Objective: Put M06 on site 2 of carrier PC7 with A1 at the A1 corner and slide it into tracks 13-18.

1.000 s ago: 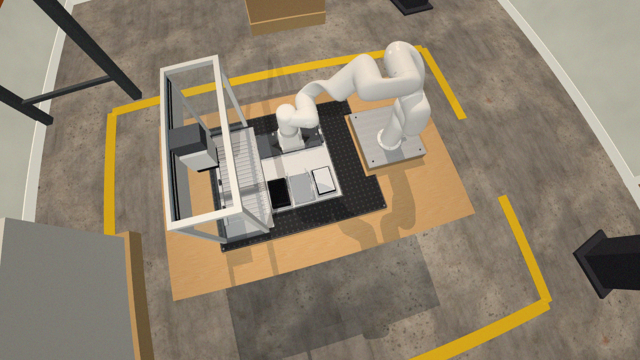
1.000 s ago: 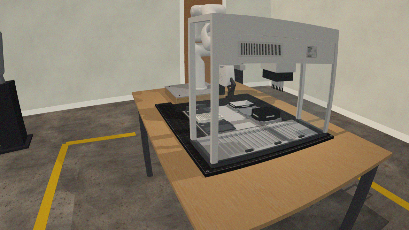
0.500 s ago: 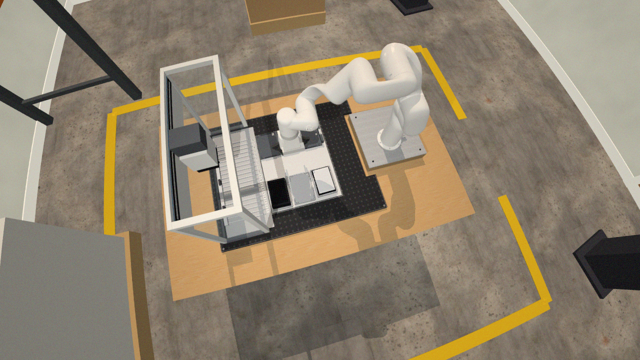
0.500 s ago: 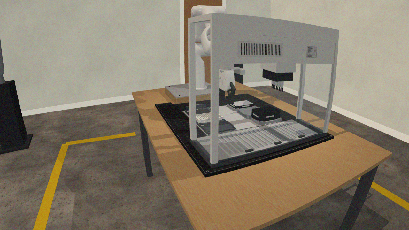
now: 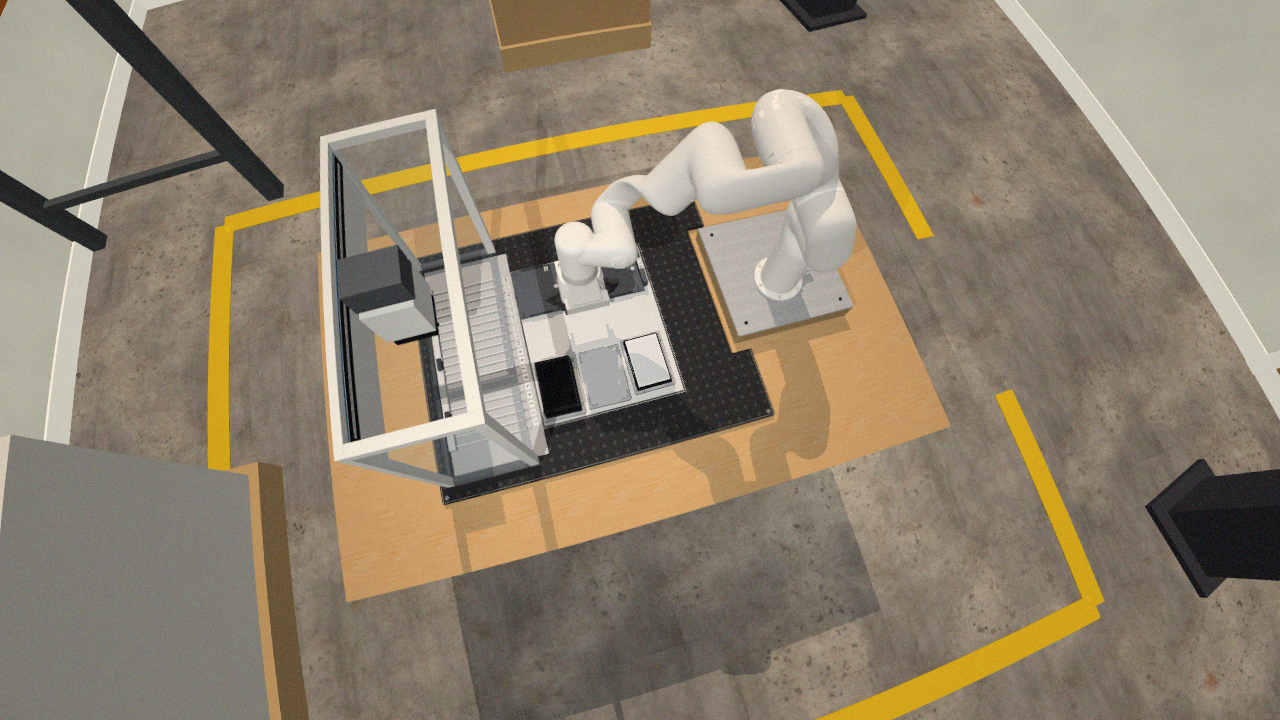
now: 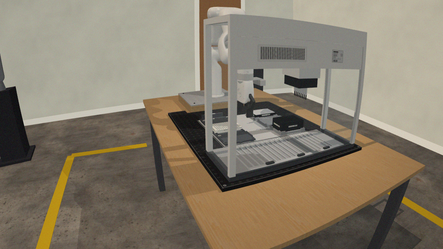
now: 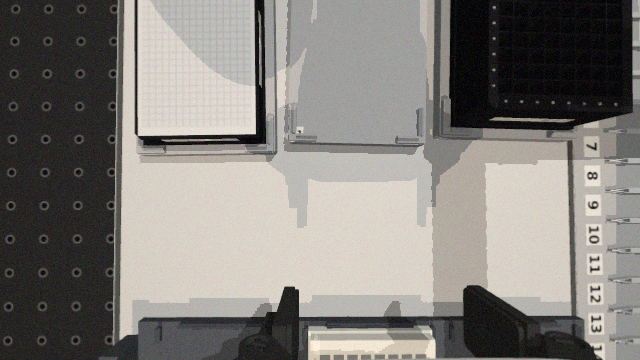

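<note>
Lab: liquid-handling instrument, well plates

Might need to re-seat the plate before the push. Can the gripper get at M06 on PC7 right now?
Probably yes. The gripper is open and sits over the bare apron beside PC7, with M06 off to one side of the fingers. In the wrist view, the plate's edge shows between them.

Even bright light, blocky soft shadows, edges bowed, focus sharp
</note>
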